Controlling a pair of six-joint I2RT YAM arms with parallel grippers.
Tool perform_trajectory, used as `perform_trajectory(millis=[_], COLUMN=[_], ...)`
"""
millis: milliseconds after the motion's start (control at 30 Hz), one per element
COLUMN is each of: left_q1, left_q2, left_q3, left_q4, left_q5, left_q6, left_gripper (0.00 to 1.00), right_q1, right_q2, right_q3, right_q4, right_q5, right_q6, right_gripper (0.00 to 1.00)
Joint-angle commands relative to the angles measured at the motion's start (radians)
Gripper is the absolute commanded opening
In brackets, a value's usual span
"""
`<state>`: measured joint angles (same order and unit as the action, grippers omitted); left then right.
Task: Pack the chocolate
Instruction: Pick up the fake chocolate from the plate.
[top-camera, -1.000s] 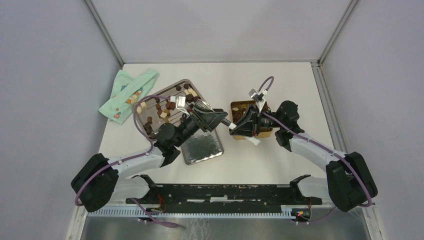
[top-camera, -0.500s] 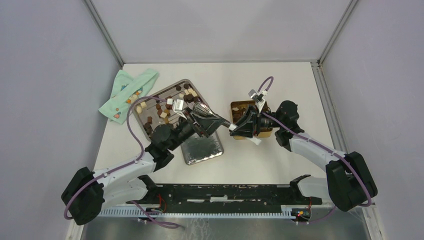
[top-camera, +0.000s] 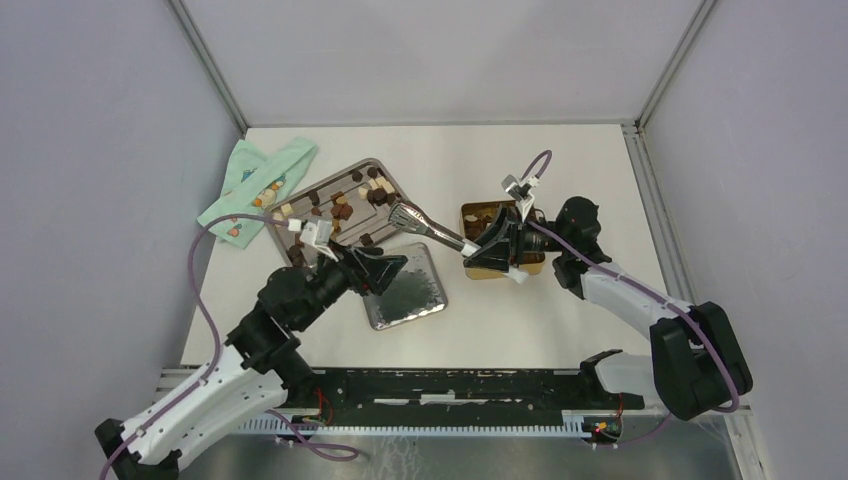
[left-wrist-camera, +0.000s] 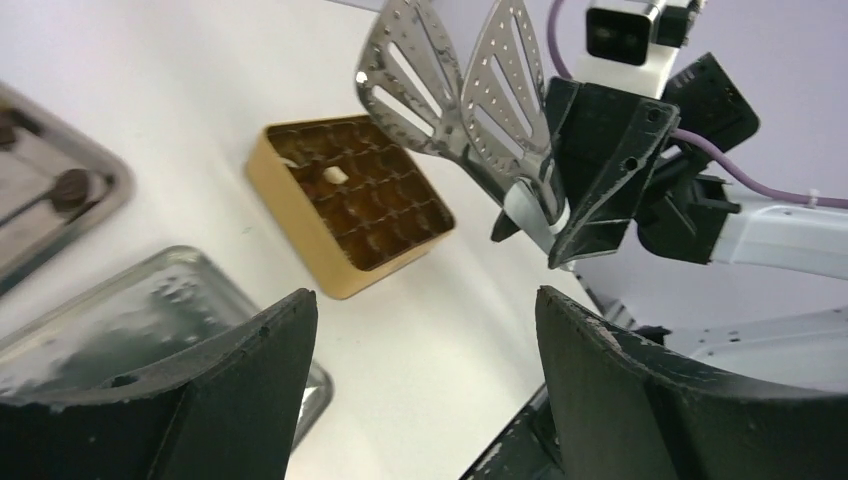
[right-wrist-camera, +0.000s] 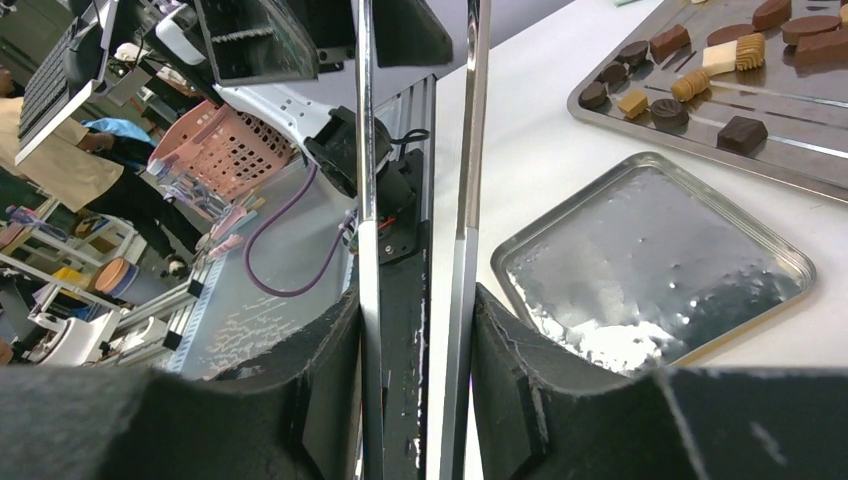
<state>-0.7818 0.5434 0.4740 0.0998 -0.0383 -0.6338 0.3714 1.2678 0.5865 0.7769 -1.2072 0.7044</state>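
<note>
**Chocolate left of the tongs, tin mostly unfilled**

Chocolate (top-camera: 345, 210) in dark, lighter brown and cream cubes is seen scattered over a steel tray (right-wrist-camera: 800, 150) at the left-centre of the table. A few printed figures are also spotted on a green cloth (top-camera: 250, 195) beside it. What looks like one pale piece (left-wrist-camera: 338, 175) is lodged in a cell of the gold tin (left-wrist-camera: 295, 235), which is set well to the right of the tray. The other visible cells are bare, so the packing is judged to be at an early stage.

Perforated metal tongs (left-wrist-camera: 510, 80) are gripped by their two arms in the right gripper (right-wrist-camera: 415, 350), whose fingers are pressed against the outside of those arms. The tongs' blades are parted and nothing is carried between them. Their long axis is laid from above the tin leftward and away from the arms' bases, and the blades are held just beside the tray's right edge. The nearest pieces are therefore found just left of the blade tips. A short reach along that same axis is judged to be what the next pick calls for.

The left gripper (left-wrist-camera: 425, 380) is spread wide with nothing held, and is hung over a second steel tray (top-camera: 405, 290) in front of the first. That arm is placed nearer the pieces, but the tool is carried by the right.
</note>
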Motion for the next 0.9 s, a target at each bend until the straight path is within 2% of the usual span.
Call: perform_trajectory(millis=[0, 133, 233, 367, 467, 500, 567, 700, 767, 867], left_q1=[0.001, 0.002, 0.001, 0.001, 0.002, 0.001, 0.001, 0.004, 0.008, 0.025], left_q2=[-0.118, -0.202, -0.194, -0.107, -0.009, 0.018, 0.074, 0.157, 0.182, 0.197], left_q3=[0.123, 0.178, 0.217, 0.27, 0.321, 0.339, 0.382, 0.434, 0.437, 0.41], left_q4=[-0.386, -0.509, -0.552, -0.592, -0.616, -0.622, -0.635, -0.638, -0.624, -0.599], left_q5=[-0.169, -0.264, -0.327, -0.407, -0.458, -0.477, -0.514, -0.582, -0.611, -0.65], left_q6=[0.119, 0.149, 0.179, 0.217, 0.259, 0.276, 0.313, 0.4, 0.439, 0.476], left_gripper=[0.86, 0.91, 0.94, 0.98, 0.98, 0.98, 0.97, 0.95, 0.95, 0.95], right_q1=[-0.009, -0.024, -0.041, -0.07, -0.083, -0.084, -0.085, -0.085, -0.086, -0.082], right_q2=[0.005, 0.015, 0.019, 0.011, 0.008, 0.01, 0.011, 0.022, 0.032, 0.071], right_q3=[0.054, 0.076, 0.09, 0.097, 0.14, 0.159, 0.189, 0.238, 0.269, 0.346], right_q4=[-0.003, -0.086, -0.133, -0.193, -0.368, -0.43, -0.538, -0.642, -0.694, -0.789], right_q5=[-0.013, -0.013, -0.016, 0.001, 0.046, 0.064, 0.103, 0.163, 0.198, 0.225], right_q6=[-0.047, -0.121, -0.165, -0.225, -0.379, -0.432, -0.515, -0.603, -0.643, -0.696], right_gripper=[0.45, 0.45, 0.49, 0.48, 0.46, 0.43, 0.31, 0.24, 0.24, 0.3])
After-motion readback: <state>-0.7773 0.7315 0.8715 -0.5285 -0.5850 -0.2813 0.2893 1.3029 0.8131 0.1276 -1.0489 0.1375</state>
